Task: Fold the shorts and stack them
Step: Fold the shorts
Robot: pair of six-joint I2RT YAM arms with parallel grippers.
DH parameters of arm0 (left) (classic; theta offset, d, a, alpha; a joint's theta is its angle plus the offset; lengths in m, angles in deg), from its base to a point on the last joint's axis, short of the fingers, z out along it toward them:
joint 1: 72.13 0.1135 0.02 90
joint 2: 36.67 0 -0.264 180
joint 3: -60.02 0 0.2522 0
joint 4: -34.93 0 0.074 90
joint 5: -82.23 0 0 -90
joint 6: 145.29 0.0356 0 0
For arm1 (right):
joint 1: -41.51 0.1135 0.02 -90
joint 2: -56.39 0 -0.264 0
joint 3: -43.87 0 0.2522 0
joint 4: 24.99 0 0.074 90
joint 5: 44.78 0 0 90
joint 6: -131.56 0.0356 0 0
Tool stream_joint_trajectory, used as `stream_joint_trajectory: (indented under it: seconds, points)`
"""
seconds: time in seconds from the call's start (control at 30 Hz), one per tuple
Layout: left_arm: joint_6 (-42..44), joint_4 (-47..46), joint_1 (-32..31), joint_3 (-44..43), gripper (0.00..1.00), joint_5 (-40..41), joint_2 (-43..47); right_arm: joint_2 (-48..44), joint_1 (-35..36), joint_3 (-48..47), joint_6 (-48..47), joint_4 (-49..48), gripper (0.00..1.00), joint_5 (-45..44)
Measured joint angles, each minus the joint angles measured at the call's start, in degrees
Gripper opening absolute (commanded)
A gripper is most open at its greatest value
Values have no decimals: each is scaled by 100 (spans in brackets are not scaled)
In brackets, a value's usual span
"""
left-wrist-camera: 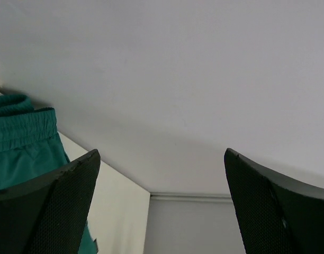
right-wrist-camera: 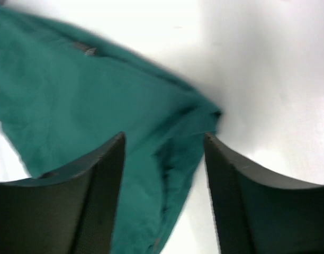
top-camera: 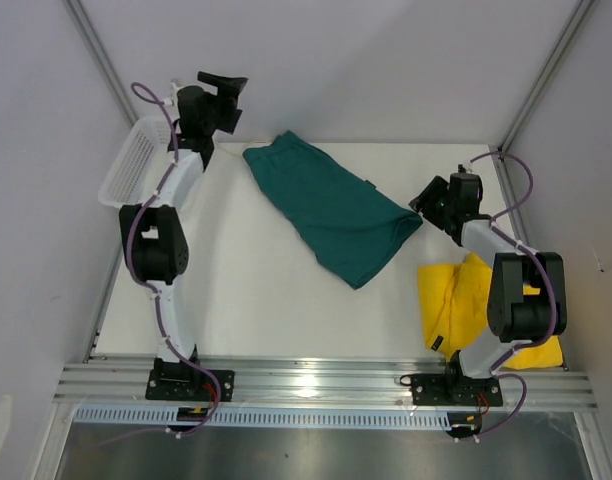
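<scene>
**Two pairs on the table, neither in a claw**

The dark teal-green fabric shorts (top-camera: 331, 210) lie spread slantwise across the middle of the white table (top-camera: 246, 300), with the waistband toward the far left and the leg hems toward the right. The bright yellow fabric shorts (top-camera: 448, 300) sit crumpled at the near right, partly hidden under the right arm and close to the teal pair without touching it.

The teal pair looks laid flat as the one being folded, with the yellow pair parked aside for its turn. One claw stands at each end of the teal cloth, which suits a two-ended hold. The left claw (top-camera: 223, 85) is raised near the far wall above the waistband end, its jaws wide apart and empty. The right claw (top-camera: 423, 205) is just beside the hem corner, its jaws parted with nothing pinched.

Only the top view shows the yellow pair and the white plastic mesh basket (top-camera: 131, 165) at the far left edge. The left wrist view adds the gathered elastic waistband, otherwise mostly wall. The right wrist view is blurred, but it shows the hem corner lying below the gap between its fingers.
</scene>
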Motion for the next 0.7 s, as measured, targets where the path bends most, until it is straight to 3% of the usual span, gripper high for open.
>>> stream_joint_trajectory:
  seconds: [0.23, 0.27, 0.37, 0.57, 0.7]
  points:
    - [942, 328, 289, 968, 99, -264, 1021, -295, 553, -181, -4, 96, 42, 177]
    - [1051, 341, 306, 1156, 99, -313, 1056, -282, 603, -179, 20, 105, 33, 201]
    - [1309, 306, 306, 1604, 99, -492, 1001, -140, 704, -173, 162, -44, 22, 442]
    - [1622, 295, 289, 1683, 99, -890, 494, 702, 581, -306, 393, -181, 9, 787]
    - [1744, 251, 289, 1749, 99, -975, 417, 1172, 411, -319, 452, 20, 7, 793]
